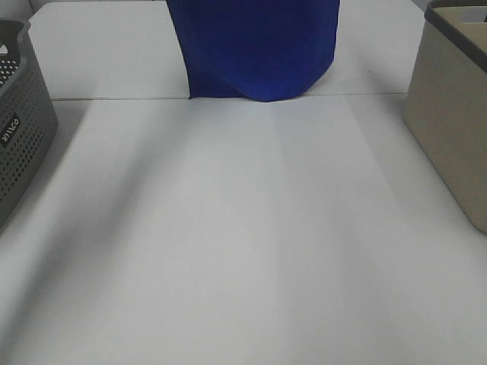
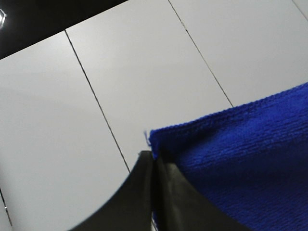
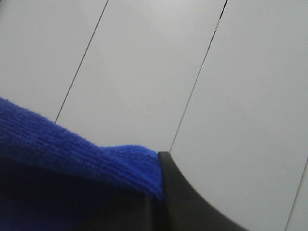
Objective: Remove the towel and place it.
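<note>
Royal-blue plush towel (image 1: 255, 46), curved btm edge

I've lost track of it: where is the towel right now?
The towel hangs top centre in the exterior high view, between the grey basket at left and the beige basket at right, pinched by the left gripper and right gripper.

Royal-blue plush towel (image 1: 255, 46), aloft by two corners

towel (image 1: 255, 46) hangs over far middle of table (image 1: 243, 228), lower edge at the tabletop seam; perforated basket (image 1: 23, 122) on table at left edge; solid-walled basket (image 1: 449, 129) at right edge; both well apart from towel
</note>
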Robot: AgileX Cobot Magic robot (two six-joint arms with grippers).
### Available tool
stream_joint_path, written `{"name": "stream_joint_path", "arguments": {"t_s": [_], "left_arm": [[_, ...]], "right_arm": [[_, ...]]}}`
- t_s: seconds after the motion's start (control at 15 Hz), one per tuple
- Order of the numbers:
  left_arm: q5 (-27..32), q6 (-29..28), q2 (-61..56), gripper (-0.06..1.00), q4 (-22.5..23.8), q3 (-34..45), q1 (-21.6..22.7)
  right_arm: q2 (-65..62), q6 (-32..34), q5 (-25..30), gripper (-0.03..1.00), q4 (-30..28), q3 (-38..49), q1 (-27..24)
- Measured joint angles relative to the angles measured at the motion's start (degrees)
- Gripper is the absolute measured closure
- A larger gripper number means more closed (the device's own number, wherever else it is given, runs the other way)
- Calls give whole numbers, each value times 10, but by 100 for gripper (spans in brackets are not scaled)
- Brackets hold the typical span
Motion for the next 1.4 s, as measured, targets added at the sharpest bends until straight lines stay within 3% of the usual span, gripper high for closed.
{"name": "stream_joint_path", "arguments": {"t_s": [0.4, 0.93, 1.07, 1.2, 1.27, 1.4], "left_arm": [[15, -4, 2, 94, 14, 0, 0], [73, -4, 12, 94, 26, 0, 0], [89, -4, 14, 94, 27, 0, 0], [147, -4, 11, 94, 26, 0, 0], [224, -9, 7, 94, 23, 0, 0], [356, -53, -2, 94, 29, 0, 0]], "right_arm": [[9, 43, 9, 95, 1, 1, -3], [22, 111, 93, 95, 1, 1, -3], [23, 131, 155, 95, 1, 1, -3], [22, 140, 243, 95, 20, 1, -3], [18, 136, 324, 95, 54, 1, -3], [8, 68, 450, 95, 141, 1, -3]]}}
